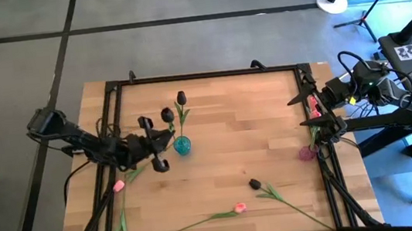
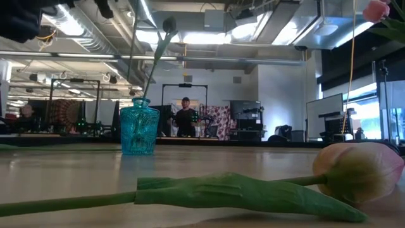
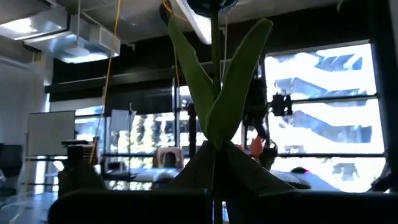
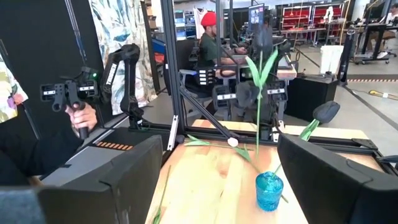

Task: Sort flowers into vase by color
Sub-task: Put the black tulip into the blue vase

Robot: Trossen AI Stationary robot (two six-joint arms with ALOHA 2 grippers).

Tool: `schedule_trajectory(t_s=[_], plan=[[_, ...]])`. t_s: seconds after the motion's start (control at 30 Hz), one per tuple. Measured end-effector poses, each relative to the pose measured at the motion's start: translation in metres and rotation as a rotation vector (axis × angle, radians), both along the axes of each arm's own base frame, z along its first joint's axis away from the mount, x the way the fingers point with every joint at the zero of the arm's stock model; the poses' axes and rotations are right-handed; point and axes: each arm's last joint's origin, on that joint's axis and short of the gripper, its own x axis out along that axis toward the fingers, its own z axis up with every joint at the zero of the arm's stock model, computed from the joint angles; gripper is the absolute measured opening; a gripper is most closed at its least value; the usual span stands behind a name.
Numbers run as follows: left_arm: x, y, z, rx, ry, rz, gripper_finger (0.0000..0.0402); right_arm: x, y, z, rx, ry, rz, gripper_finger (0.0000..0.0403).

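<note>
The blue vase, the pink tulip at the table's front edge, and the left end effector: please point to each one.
blue vase (image 2: 139, 130), low view, on its glass body.
pink tulip (image 1: 240, 207), high view, on its head.
left end effector (image 1: 164, 145), high view, between its fingertips.

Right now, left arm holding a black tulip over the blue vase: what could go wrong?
1. The blue vase is small and already holds a leaning black tulip; the held black tulip may miss the narrow mouth.
2. The left gripper hangs close beside the vase, so a nudge could tip it.
3. The held stem looks long and thin; it may bend on entry.
</note>
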Motion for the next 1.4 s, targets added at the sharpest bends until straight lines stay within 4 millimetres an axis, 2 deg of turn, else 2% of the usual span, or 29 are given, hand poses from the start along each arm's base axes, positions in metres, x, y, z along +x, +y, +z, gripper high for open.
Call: schedule_trajectory(t_s=[0.2,0.6,0.9,1.07,1.4], plan=[[0.011,0.01,-0.01,-0.019,0.031,0.037,0.0009,0.0,0.0,0.0,0.0,0.002,-0.001,0.0319],[0.021,0.042,-0.016,-0.084,0.002,0.068,0.001,0.0,0.0,0.0,0.0,0.004,-0.002,0.0319],[0.028,0.036,-0.033,-0.132,0.078,0.121,0.001,0.0,0.0,-0.002,0.003,0.022,-0.002,0.0319],[0.028,0.034,-0.035,-0.15,0.091,0.152,0.0013,0.0,0.0,-0.003,0.005,0.032,-0.002,0.0319],[0.026,0.035,-0.037,-0.173,0.124,0.248,0.0058,0.0,0.0,-0.003,0.007,0.032,-0.002,0.0319]])
